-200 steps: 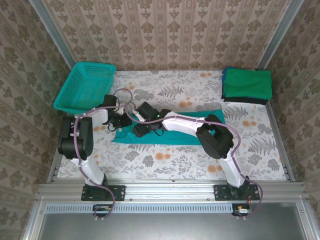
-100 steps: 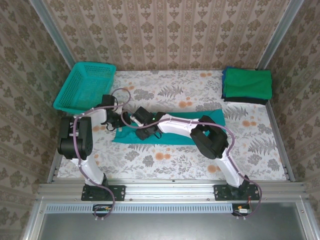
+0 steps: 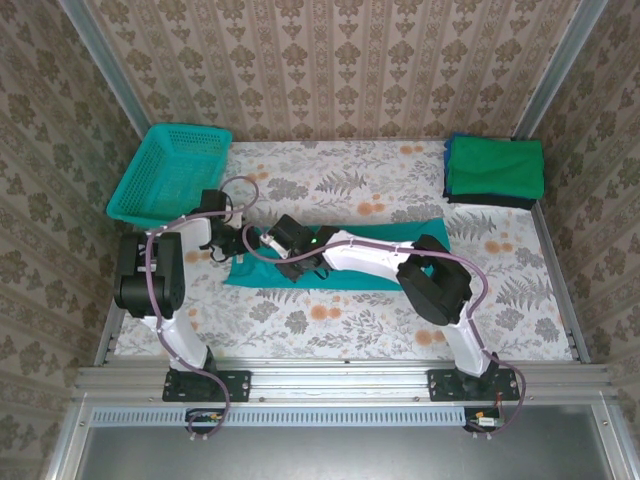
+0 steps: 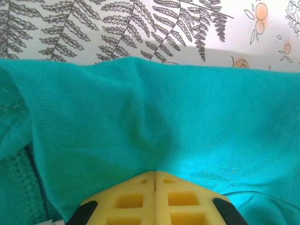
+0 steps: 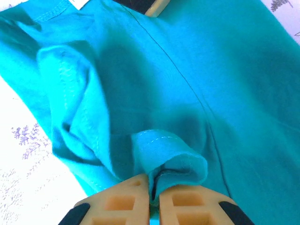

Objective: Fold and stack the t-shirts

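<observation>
Teal t-shirt point(image 4: 140, 108) is pinched at one end by left hand point(image 4: 154, 173) and right hand point(image 5: 154, 182), arms low.

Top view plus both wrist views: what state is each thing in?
teal t-shirt: lying in a long strip on the table, not yet stacked.
folded stack: neat, green on top, far right corner.
basket: empty, far left.
left tool: shut on the teal t-shirt.
right tool: shut on a fold of the teal t-shirt.

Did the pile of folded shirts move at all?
No. The pile of folded shirts sits in the same spot in the table's far right corner.
</observation>
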Robot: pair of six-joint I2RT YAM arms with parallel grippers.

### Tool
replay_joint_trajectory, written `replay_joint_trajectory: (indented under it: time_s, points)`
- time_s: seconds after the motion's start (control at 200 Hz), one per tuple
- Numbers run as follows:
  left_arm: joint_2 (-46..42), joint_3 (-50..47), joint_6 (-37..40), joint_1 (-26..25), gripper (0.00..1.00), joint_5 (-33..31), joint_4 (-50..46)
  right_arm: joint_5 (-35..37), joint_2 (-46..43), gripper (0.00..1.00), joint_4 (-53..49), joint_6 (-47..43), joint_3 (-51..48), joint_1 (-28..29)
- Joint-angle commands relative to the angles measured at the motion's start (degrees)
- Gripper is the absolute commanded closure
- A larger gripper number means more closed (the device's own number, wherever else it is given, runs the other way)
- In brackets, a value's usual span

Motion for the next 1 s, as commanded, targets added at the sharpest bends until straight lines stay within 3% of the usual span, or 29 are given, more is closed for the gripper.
replay_joint_trajectory:
  time_s: [0.0, 0.16, 0.27, 0.65, 0.73, 0.79, 0.91, 0.995]
  points:
    - [0.9, 1.2, 1.8, 0.5, 0.94, 1.2, -1.0, -2.2, -2.6, 0.86, 0.5, -2.8, -2.2, -0.2]
    - [1.0, 1.4, 2.0, 0.9, 0.95, 1.3, -1.4, -6.5, -5.1, 0.80, 0.7, -5.5, -5.8, -0.3]
    - [1.1, 1.4, 2.0, 1.2, 0.96, 1.3, -1.4, -6.5, -7.6, 0.67, 2.3, -6.0, -9.5, -0.7]
    - [-0.3, 1.7, 2.2, 1.3, 0.97, 1.2, -2.1, -7.0, -13.2, 0.65, 5.8, -4.1, -16.6, -4.4]
    - [0.2, 2.5, 2.5, 1.3, 0.97, 1.0, -3.0, -9.6, -14.2, 0.52, 10.0, -2.3, -17.1, -4.4]
    - [0.5, 2.6, 2.6, 1.3, 0.98, 1.2, -3.1, -10.5, -13.7, 0.49, 11.1, -0.8, -15.7, -4.3]
    - [0.4, 2.2, 2.4, 1.2, 0.98, 1.1, -2.8, -12.1, -11.9, 0.51, 15.7, 3.4, -13.8, -4.2]
    - [0.4, 2.5, 2.5, 1.2, 0.98, 1.1, -3.0, -8.4, -8.2, 0.55, 15.3, 6.2, -10.6, -4.2]
